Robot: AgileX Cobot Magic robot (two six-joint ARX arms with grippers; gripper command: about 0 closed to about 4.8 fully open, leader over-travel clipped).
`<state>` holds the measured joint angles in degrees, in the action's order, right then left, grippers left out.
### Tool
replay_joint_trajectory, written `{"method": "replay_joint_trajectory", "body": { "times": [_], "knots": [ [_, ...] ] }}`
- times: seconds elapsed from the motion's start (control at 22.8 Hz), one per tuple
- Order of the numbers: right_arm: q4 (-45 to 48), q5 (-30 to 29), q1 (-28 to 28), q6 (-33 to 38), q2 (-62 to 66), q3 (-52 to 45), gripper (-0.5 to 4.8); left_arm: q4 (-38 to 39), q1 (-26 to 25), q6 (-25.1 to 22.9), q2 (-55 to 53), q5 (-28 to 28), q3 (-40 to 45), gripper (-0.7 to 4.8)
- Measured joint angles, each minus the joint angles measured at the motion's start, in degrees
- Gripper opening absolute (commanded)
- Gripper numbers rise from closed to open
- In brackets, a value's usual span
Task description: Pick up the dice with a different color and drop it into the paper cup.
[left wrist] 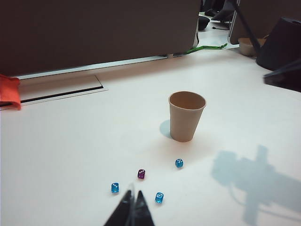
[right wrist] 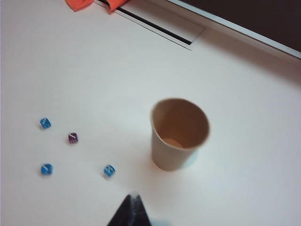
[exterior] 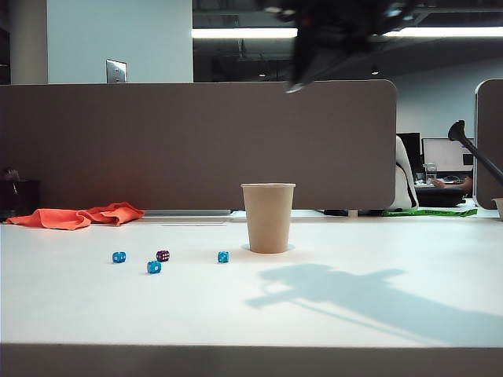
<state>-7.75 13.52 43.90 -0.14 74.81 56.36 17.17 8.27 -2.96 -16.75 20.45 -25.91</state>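
Exterior view: paper cup point(exterior: 268, 217) upright mid-table, mouth up to receive a drop; purple die point(exterior: 163, 255) lies to its left among three blue dice point(exterior: 119, 257), apart from each; orange cloth point(exterior: 77, 216) farther left, well clear of the work. One dark blurred arm hangs high above the cup. Left wrist view: left gripper point(left wrist: 132, 209) hovers high above the table, fingers pressed together, holding nothing; cup point(left wrist: 186, 116) beyond. Right wrist view: right gripper point(right wrist: 130, 210) above the table near the cup point(right wrist: 179, 134), jaws closed, empty; purple die point(right wrist: 73, 138) beside it, untouched.
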Motion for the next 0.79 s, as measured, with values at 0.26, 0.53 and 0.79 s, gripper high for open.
{"method": "replay_joint_trajectory", "body": {
  "times": [0.26,0.53,0.79],
  "knots": [
    [1.5,0.0,1.1,7.4,8.3,7.6,-0.01,7.4,0.0,-0.1,0.0,2.1,-4.7,-0.06],
    [11.9,-3.1,1.1,8.9,12.0,8.2,-0.02,12.9,0.0,0.1,-0.3,4.2,-6.6,-0.06],
    [10.3,-3.2,1.1,10.3,18.7,11.3,-0.02,13.5,0.0,1.5,-0.6,5.1,-6.6,-0.06]
  ]
}}
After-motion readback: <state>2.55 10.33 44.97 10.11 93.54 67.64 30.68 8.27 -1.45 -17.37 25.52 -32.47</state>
